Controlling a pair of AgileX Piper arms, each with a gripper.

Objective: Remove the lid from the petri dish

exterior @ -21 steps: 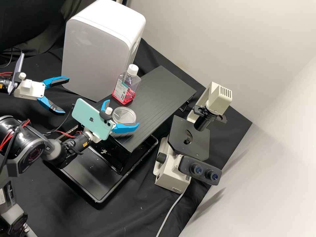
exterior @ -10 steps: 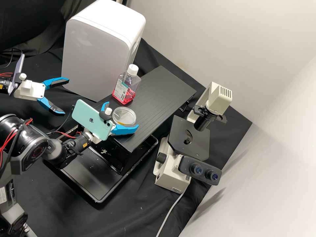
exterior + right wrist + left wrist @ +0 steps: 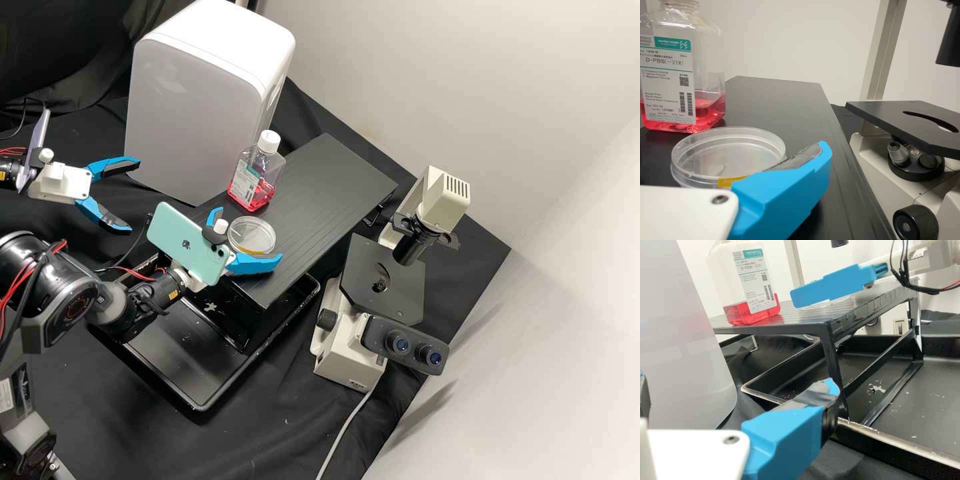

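Straddling the dish on the rack with the right claw spread open, near finger just beside its rim; holding the left claw open, well left.

Shallow clear round plastic petri dish lies flat on black ribbed raised platform, near front corner. On top, clear plastic lid seated level, fully covering base. Yellowish tint at one edge.
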